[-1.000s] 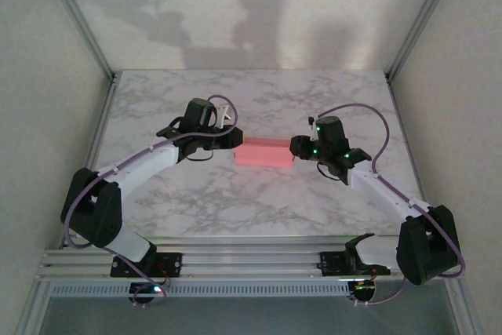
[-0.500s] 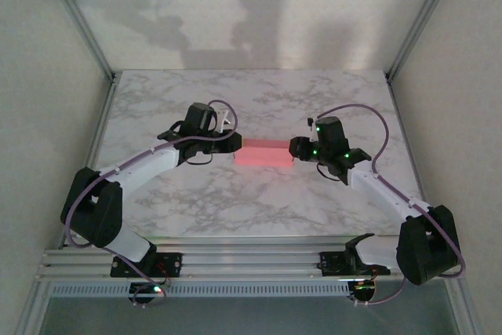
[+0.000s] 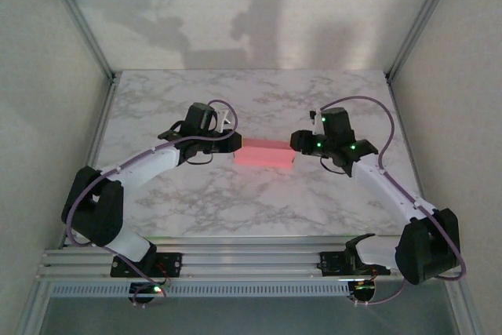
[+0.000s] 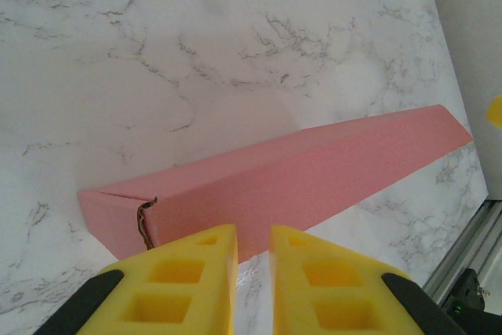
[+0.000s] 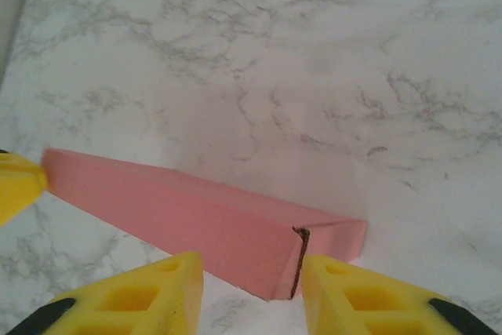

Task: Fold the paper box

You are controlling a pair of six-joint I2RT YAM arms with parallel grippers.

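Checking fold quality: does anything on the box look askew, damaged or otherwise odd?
The box lies flat and looks undamaged, but a dark slit shows along the flap edge at its left end and its right end. The end flaps seem not fully tucked.

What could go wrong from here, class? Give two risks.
1. The end seam of the paper box gapes beside the right gripper; a push there could spring it open.
2. The left gripper stands nearly closed at the other end; pressing there might slide or dent the box on the smooth table.
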